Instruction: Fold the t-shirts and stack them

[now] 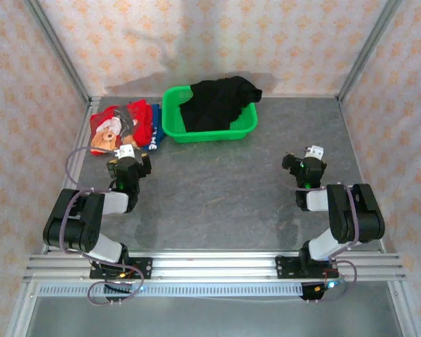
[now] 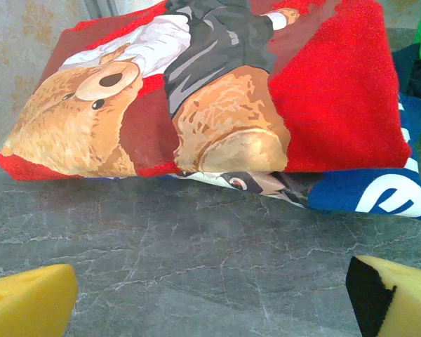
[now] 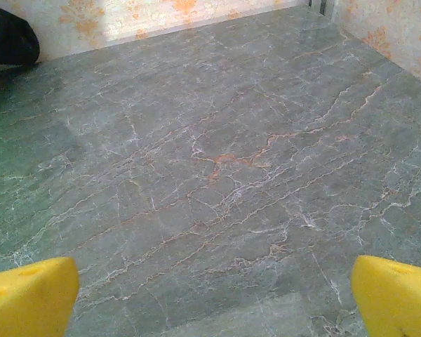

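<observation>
Black t-shirt (image 1: 221, 102): heaped unfolded in the green basket (image 1: 203, 134), spilling over its rear right rim.
Red t-shirt (image 1: 119, 121): folded, just left of the basket, on the blue t-shirt (image 2: 351, 189).
Left gripper (image 2: 210, 302): jaws apart, empty, front-left of the basket, facing the stack.
Right gripper (image 3: 214, 298): jaws apart, empty, front-right of the basket.
Nearer arm: judged about equal.
Hidden: the black shirt's lower folds; long axis unclear.

top: high rear, facing down | wrists: low, close, skimming same table (image 1: 224, 203)
</observation>
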Motion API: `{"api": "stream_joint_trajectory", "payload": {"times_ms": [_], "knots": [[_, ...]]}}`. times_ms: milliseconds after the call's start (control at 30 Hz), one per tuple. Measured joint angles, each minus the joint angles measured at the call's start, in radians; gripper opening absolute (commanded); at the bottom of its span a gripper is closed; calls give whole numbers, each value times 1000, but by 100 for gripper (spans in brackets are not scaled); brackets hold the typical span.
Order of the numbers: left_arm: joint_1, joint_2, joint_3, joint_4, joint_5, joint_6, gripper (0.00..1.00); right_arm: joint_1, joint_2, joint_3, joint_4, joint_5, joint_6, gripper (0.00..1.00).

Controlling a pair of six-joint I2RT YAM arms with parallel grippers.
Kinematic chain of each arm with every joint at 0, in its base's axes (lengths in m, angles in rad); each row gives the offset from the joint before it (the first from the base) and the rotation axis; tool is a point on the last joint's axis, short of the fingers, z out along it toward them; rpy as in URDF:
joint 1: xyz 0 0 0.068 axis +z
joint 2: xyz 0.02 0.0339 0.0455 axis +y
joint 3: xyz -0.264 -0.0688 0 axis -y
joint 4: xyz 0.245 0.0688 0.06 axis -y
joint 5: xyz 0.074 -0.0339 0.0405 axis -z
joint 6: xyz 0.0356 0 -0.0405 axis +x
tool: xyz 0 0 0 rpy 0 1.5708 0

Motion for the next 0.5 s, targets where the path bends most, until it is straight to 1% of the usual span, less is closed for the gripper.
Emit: {"api": "stream_joint_trajectory", "payload": {"times_ms": [267, 500], "knots": [[0, 0, 0, 0, 0, 0, 100, 0, 0, 3, 0, -31, -1, 99], [0, 0, 0, 0, 0, 0, 100, 0, 0, 3, 0, -32, -1, 99]]}}
